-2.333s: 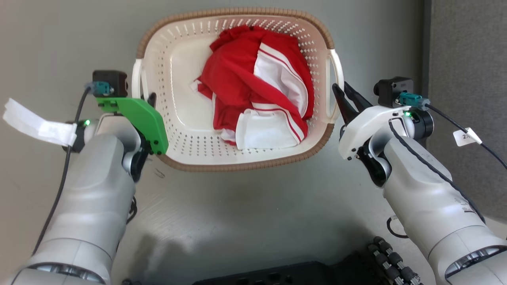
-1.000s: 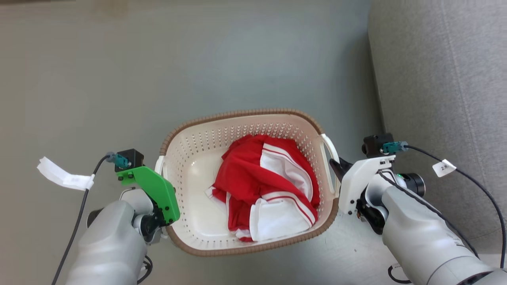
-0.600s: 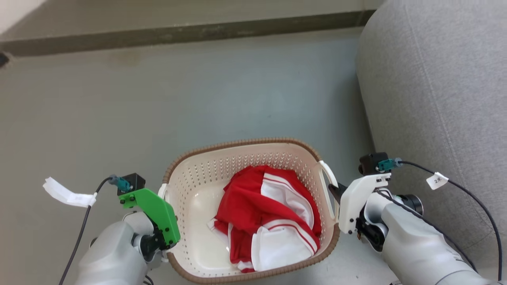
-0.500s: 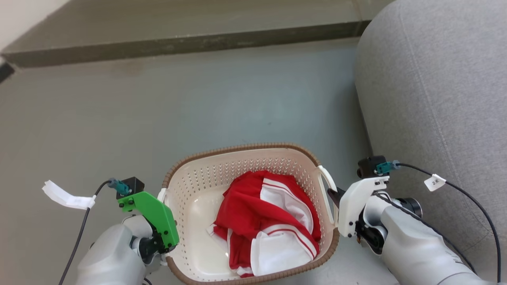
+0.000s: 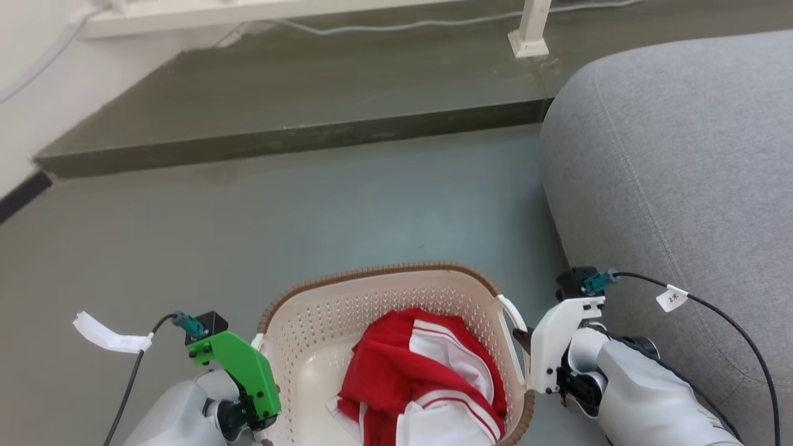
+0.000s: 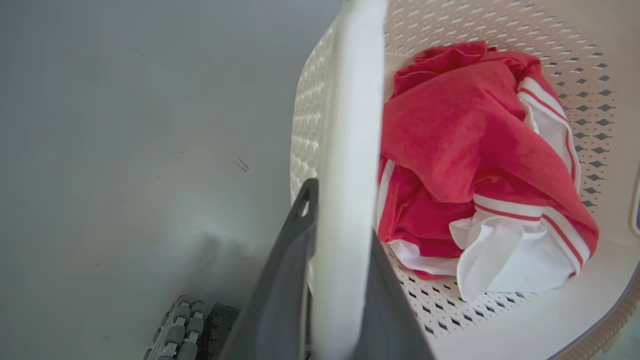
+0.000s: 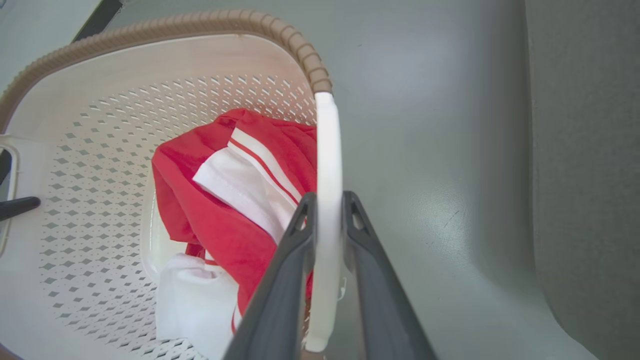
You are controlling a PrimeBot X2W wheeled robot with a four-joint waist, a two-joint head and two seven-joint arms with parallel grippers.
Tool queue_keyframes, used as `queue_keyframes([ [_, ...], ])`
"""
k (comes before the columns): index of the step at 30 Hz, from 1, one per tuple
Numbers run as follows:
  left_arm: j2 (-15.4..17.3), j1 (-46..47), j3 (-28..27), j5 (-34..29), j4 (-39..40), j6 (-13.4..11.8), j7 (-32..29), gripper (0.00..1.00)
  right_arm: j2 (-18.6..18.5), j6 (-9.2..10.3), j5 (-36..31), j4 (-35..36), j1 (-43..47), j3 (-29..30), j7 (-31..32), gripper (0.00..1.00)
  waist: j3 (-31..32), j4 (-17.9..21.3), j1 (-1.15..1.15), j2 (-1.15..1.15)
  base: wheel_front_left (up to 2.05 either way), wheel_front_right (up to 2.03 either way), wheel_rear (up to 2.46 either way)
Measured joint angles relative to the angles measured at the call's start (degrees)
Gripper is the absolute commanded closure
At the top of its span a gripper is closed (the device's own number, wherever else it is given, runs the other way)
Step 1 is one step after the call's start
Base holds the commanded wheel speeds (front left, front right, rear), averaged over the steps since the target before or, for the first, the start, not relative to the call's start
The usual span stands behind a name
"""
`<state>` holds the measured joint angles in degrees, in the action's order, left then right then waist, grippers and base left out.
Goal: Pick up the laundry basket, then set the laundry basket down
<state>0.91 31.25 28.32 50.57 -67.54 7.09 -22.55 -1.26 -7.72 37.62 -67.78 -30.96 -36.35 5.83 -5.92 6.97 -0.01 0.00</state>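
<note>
1. Floor [image 5: 310, 217]: grey and smooth. Its far edge ends at a dark raised step [image 5: 279, 93]; its right edge runs under item 2.

2. Sofa [image 5: 681, 155]: grey fabric, rounded, just beside my right forearm.

3. Laundry basket [image 5: 372, 273]: cream, perforated, brown woven rim. It hangs between my two grippers at the near edge of the floor, close to the sofa side. I judge it is carried clear of the floor, not resting on it. The long axis runs left to right, one handle at each end and one gripper on each, so neither arm is nearer. The floor lies straight below, so setting it down calls for both arms to lower evenly.

4. Garment [image 5: 421, 371]: red with white panels and stripes, crumpled in the basket's right half.

5. Left handle [image 6: 350, 125]: a white bar running up the left wrist view.

6. Right handle [image 7: 329, 150]: a white bar meeting the brown rim at its far end.

7. Left gripper [image 6: 340, 220]: clenched on item 5, one finger outside the wall, one inside.

8. Right gripper [image 7: 328, 200]: clenched on item 6, dark fingers pressed to both faces.

Note on views: the wrist views give each grip on its handle and the floor beneath. The head view gives the sofa's closeness, the open floor ahead and the step.
</note>
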Motion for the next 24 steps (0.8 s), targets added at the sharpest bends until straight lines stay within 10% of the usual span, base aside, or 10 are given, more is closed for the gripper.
queue_keyframes([
  [24,0.4,-2.4,0.5,2.2,-0.1,0.0,-2.1,1.00,0.2,0.00,1.9,-0.5,1.1,-1.5,3.1,1.00,4.9,0.9,0.00,0.00,0.00,0.00,0.00],
])
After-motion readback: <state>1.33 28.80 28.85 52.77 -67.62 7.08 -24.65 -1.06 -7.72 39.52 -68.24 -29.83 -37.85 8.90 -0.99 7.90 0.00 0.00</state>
